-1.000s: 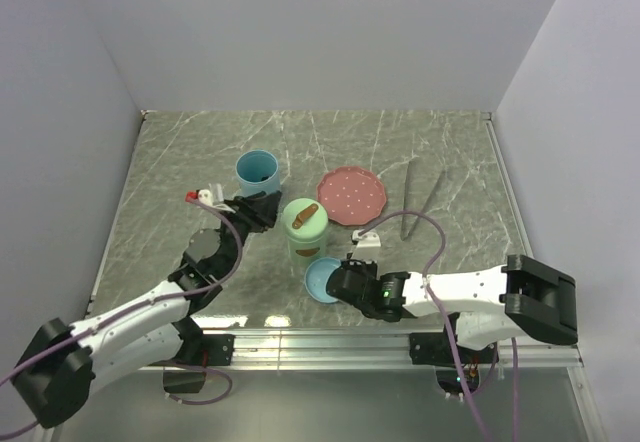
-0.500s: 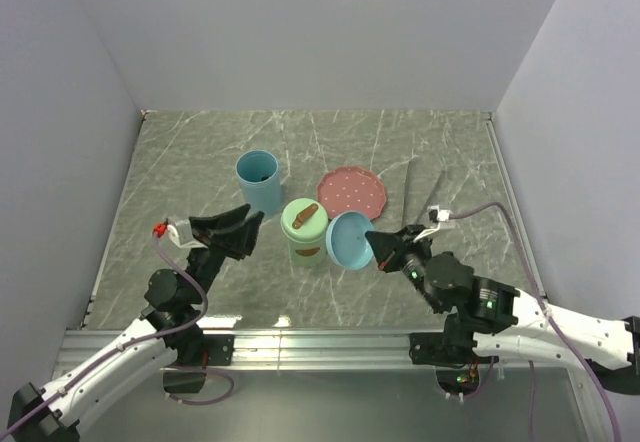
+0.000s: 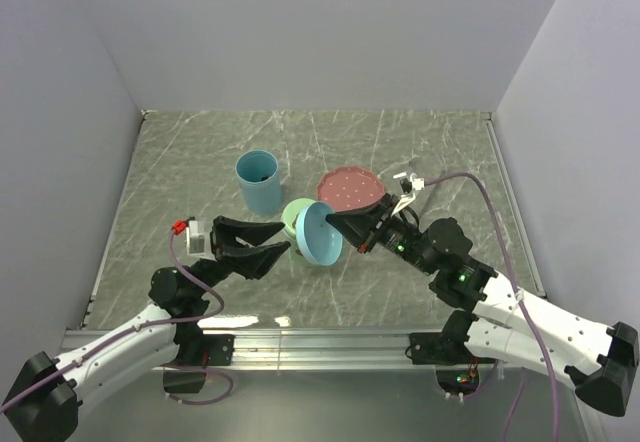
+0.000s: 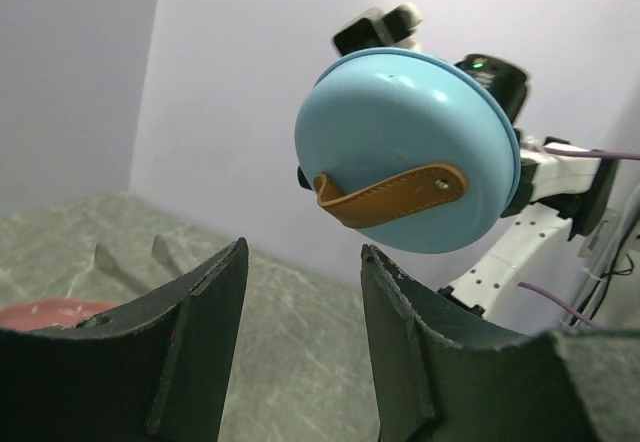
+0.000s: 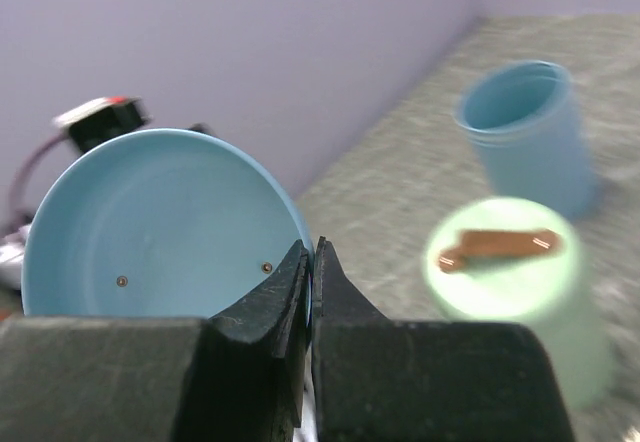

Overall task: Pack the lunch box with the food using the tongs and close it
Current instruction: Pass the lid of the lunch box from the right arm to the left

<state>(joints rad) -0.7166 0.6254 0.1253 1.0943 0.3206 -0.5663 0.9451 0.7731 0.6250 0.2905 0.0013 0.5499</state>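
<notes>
The lunch box shows as two round tubs: an open blue tub (image 3: 258, 181) (image 5: 525, 132) and a green tub (image 3: 296, 216) (image 5: 510, 282) with a strapped lid on. My right gripper (image 3: 341, 225) (image 5: 310, 254) is shut on the rim of the blue lid (image 3: 320, 234) (image 4: 405, 162) (image 5: 150, 227), held on edge in the air just right of the green tub. My left gripper (image 3: 287, 238) (image 4: 300, 254) stands open and empty, just left of the lid. The thin grey tongs (image 4: 103, 260) lie far off by the plate, and my right arm hides them from above. No food shows.
A round pink dotted plate (image 3: 350, 189) (image 4: 45, 314) lies behind the green tub, with my right arm reaching over its near right edge. White walls close the marbled table (image 3: 180, 152) on three sides.
My right arm has lifted the blue lid almost straight up off the table beside the green tub. My left gripper has drawn back from the green tub, jaws still open.
</notes>
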